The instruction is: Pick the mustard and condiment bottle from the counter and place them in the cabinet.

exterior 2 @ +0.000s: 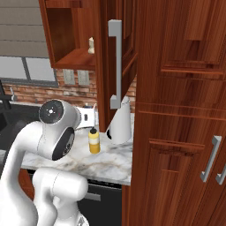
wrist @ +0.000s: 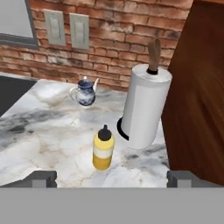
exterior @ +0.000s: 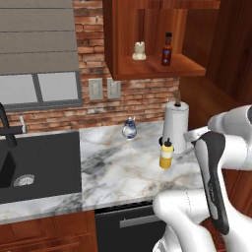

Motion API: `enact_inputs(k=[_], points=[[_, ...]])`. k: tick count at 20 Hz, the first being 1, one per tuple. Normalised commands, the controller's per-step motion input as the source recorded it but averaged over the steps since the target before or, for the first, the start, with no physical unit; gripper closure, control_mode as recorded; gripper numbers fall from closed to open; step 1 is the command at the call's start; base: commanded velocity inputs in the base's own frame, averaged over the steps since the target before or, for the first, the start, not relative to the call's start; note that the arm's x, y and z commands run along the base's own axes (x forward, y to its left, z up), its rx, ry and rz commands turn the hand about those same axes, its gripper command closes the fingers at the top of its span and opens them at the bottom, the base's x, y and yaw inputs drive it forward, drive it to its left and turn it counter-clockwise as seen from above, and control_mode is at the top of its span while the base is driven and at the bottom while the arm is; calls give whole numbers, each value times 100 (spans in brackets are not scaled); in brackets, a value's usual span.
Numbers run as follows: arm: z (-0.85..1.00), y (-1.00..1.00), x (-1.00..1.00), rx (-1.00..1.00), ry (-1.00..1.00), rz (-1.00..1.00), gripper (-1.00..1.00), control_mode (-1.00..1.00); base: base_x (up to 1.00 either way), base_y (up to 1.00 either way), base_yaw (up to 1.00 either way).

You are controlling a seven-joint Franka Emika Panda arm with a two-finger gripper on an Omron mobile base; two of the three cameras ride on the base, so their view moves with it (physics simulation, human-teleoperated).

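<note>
Now mustard (wrist: 103,153) upright beyond open fingers (wrist: 43,178).

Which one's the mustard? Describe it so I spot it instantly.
Find the marble counter right of the black sink. Beside the white paper-towel roll stands the mustard: the short yellow squeeze bottle with a dark cap, far smaller than the roll.

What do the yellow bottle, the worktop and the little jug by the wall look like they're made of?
The mustard looks like matte yellow plastic with a pale band. The counter looks like polished marble, white with grey veins. The little jug looks like glazed ceramic, white with blue pattern and a slight shine, though it could be glass.
</note>
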Motion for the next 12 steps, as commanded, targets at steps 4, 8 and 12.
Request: enact_inputs(k=[4,8,12], points=[[-43,37,-10,1,7,2,-100,-100,0,0,0],[-35,58,6,-8,4,0,-100,-100,0,0,0],[-37,62,15,-11,6,-1,-100,-100,0,0,0]])
